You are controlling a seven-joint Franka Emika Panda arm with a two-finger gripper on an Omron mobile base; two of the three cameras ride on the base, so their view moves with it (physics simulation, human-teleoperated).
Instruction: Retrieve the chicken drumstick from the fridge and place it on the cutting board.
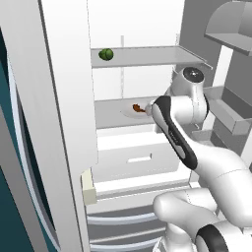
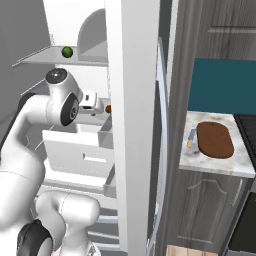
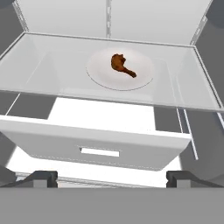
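Standing open, the fridge (image 1: 69,98) holds the chicken drumstick (image 3: 122,65) unretrieved on its plate (image 3: 98,72); fingers (image 3: 41,178) spread wide, empty; cutting board (image 2: 215,139) bare.

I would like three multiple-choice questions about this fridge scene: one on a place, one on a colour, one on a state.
1. Where does the chicken drumstick lie?
A. on a white plate on a fridge shelf
B. on the cutting board
C. in the drawer

2. What colour is the round vegetable on the upper shelf?
A. red
B. green
C. yellow

3. How is the claw?
A. shut on the drumstick
B. shut, empty
C. open, empty

Answers: 1 A, the plate lies under it; 2 B, it is green; 3 C, the tips stand wide apart, short of the meat.
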